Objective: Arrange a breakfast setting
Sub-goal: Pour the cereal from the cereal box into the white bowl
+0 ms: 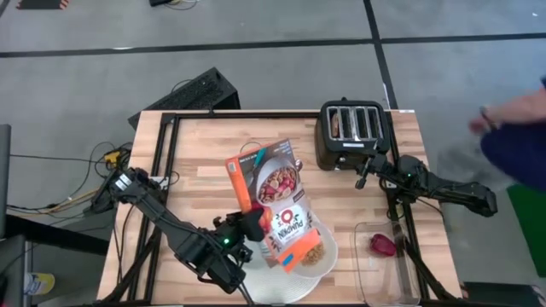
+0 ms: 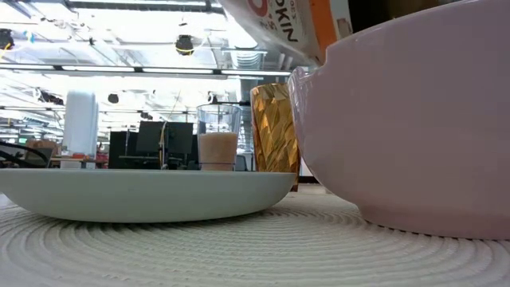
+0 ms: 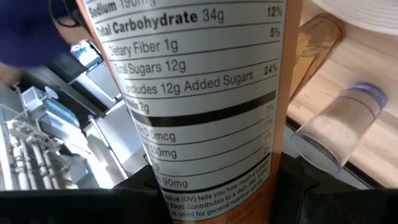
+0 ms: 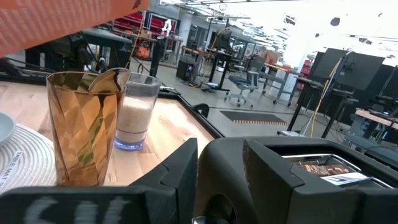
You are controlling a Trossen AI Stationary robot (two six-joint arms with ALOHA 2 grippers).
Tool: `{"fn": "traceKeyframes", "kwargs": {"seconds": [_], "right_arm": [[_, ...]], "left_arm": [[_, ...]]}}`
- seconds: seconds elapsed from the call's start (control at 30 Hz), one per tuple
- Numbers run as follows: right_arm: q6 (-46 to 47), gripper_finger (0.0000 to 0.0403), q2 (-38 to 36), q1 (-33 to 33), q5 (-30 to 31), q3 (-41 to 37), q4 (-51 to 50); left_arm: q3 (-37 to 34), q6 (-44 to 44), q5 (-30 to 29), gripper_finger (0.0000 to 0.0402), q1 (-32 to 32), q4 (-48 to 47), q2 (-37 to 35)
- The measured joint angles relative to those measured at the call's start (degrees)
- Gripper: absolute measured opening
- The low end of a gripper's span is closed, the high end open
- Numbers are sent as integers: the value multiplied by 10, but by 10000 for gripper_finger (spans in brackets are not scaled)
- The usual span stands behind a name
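My left gripper (image 1: 252, 223) is shut on an orange cereal box (image 1: 275, 200), tilted with its lower end over the white bowl (image 1: 314, 253). The bowl holds tan cereal (image 1: 317, 254) and stands on a woven mat (image 2: 239, 255) beside a pale plate (image 2: 143, 195). The box's edge shows above the bowl (image 2: 414, 119) in the low view. My right gripper (image 1: 365, 175) is at the near side of the black toaster (image 1: 354, 132), which has brown toast (image 4: 317, 165) in a slot. Dark red fruit (image 1: 383, 245) lies in a clear tray at the near right. My left gripper pinches the cereal box between its two fingers, one finger (image 3: 146, 186) on each broad face beside the narrow nutrition panel (image 3: 205, 155). It comes from the table's left, with the fingers across the box near its middle. The box is lifted clear and slants down toward the bowl.
An amber glass (image 4: 84, 124), with what looks like a metal spoon (image 4: 109, 78) in it, and a clear glass of milk (image 4: 134, 115) stand on the table beyond the mat. A person's blue sleeve (image 1: 512, 128) shows past the table's right edge.
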Motion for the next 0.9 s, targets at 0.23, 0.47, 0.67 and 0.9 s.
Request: {"fn": "traceKeyframes", "kwargs": {"seconds": [0.23, 0.47, 0.67, 0.9], "right_arm": [[0, 151, 0, 0, 0, 0, 0], [0, 151, 0, 0, 0, 0, 0], [0, 151, 0, 0, 0, 0, 0], [0, 151, 0, 0, 0, 0, 0]], "left_arm": [[0, 17, -4, 151, -6, 0, 0], [0, 22, -26, 151, -7, 1, 0], [1, 10, -20, 151, -6, 2, -1], [1, 29, -27, 151, -13, 7, -1]]}}
